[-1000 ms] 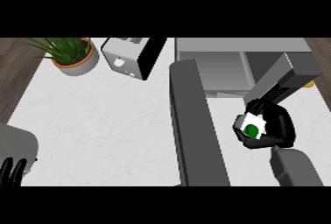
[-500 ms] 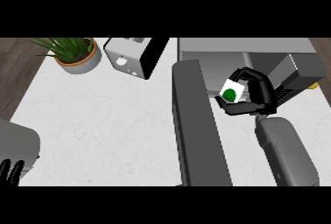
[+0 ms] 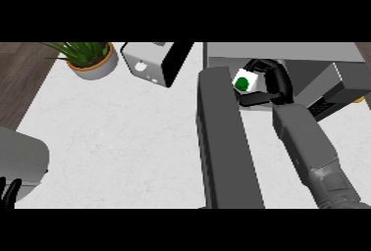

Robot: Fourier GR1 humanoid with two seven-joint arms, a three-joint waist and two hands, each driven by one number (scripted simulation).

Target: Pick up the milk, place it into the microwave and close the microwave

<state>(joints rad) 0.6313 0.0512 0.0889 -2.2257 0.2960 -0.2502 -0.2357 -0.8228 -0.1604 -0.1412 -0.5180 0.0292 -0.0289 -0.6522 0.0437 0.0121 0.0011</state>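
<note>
The milk [image 3: 245,81] is a small white carton with a green spot on top. My right hand [image 3: 271,84] is curled round it and holds it inside the open microwave [image 3: 290,54], near the cavity's front left. The microwave's dark door [image 3: 225,142] swings out toward me and stands just left of my right forearm. Only the fingertips of my left hand [image 3: 10,192] show, at the lower left edge, beside the grey bulk of my left arm.
A potted plant [image 3: 88,58] stands at the back left of the white counter [image 3: 116,142]. A toaster [image 3: 153,62] sits beside it, just left of the microwave. Dark wood floor shows past the counter's left edge.
My right hand has carried the milk farther back and to the left, from outside the door's edge into the microwave's opening. The left hand has stayed where it was.
</note>
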